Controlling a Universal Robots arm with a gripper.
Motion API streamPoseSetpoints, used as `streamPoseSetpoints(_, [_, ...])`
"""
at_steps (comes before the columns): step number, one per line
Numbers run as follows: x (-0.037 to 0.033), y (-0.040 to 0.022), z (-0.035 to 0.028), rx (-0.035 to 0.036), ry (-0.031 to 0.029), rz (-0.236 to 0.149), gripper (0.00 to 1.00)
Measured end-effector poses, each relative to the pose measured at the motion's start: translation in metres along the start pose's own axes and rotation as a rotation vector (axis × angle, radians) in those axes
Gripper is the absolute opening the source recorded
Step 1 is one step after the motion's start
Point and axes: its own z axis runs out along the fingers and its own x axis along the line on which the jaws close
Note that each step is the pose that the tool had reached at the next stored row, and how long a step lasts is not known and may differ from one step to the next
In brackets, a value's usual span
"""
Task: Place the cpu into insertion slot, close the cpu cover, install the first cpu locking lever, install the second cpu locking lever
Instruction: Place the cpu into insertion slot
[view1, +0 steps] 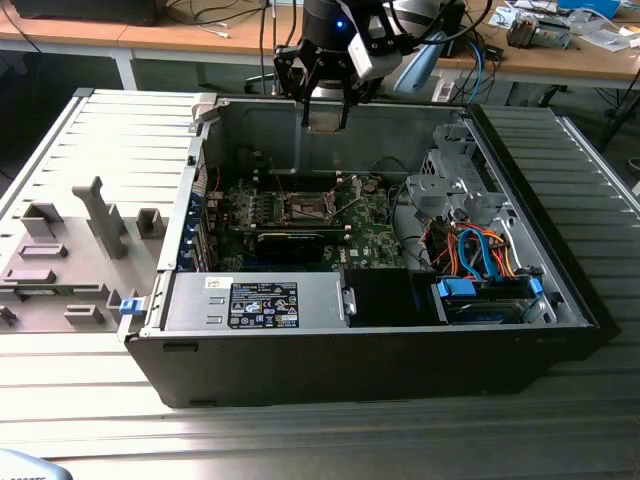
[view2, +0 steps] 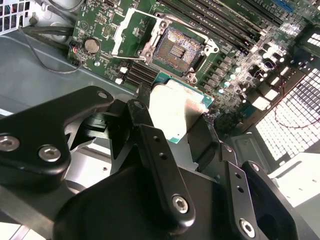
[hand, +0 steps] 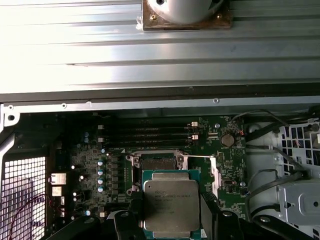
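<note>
My gripper (view1: 326, 108) hangs over the far wall of the open computer case (view1: 560, 290), shut on the cpu (view1: 325, 116), a flat square chip with a silvery top. In both wrist views the cpu (hand: 170, 202) (view2: 175, 105) sits clamped between the black fingers (view2: 150, 140), held well above the green motherboard (hand: 90, 160). The insertion slot (hand: 156, 162) (view2: 181, 47) lies open and bare, just beyond the chip's edge in the first wrist view. The cpu cover (view2: 125, 30) stands swung up beside the slot. In the exterior view the slot (view1: 305, 208) is below and nearer than the gripper.
A power supply with a label (view1: 262, 303) fills the case's near side. A drive cage with blue and orange cables (view1: 480, 255) sits at the exterior view's right. A grey fixture tray (view1: 70, 250) lies outside the case, at the exterior view's left. Memory slots (hand: 150, 135) run beside the socket.
</note>
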Motion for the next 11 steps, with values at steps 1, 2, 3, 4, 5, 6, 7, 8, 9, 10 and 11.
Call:
streamPoseSetpoints(1, [0.0000,0.0000,0.0004,0.0000,0.0000,0.000,0.54])
streamPoseSetpoints(2, [0.0000,0.0000,0.0005,0.0001,0.0000,0.000,0.54])
streamPoseSetpoints(3, [0.0000,-0.0001,0.0017,0.0000,0.0000,0.000,0.54])
streamPoseSetpoints(4, [-0.0001,-0.0003,0.0030,0.0000,0.0000,0.000,0.54])
streamPoseSetpoints(5, [-0.0001,-0.0003,0.0031,0.0000,0.0000,0.000,0.54])
streamPoseSetpoints(6, [-0.0001,-0.0003,0.0032,-0.0001,0.0000,0.000,0.54])
streamPoseSetpoints(7, [-0.0001,-0.0003,0.0035,0.0000,0.0000,0.000,0.54])
streamPoseSetpoints(8, [-0.0001,-0.0003,0.0036,0.0000,0.0000,0.000,0.54])
streamPoseSetpoints(9, [-0.0001,-0.0003,0.0038,0.0000,0.0000,0.000,0.54])
streamPoseSetpoints(10, [-0.0001,-0.0004,0.0040,0.0001,0.0000,0.000,0.54])
streamPoseSetpoints(11, [-0.0001,-0.0004,0.0041,0.0000,0.0000,0.000,0.54])
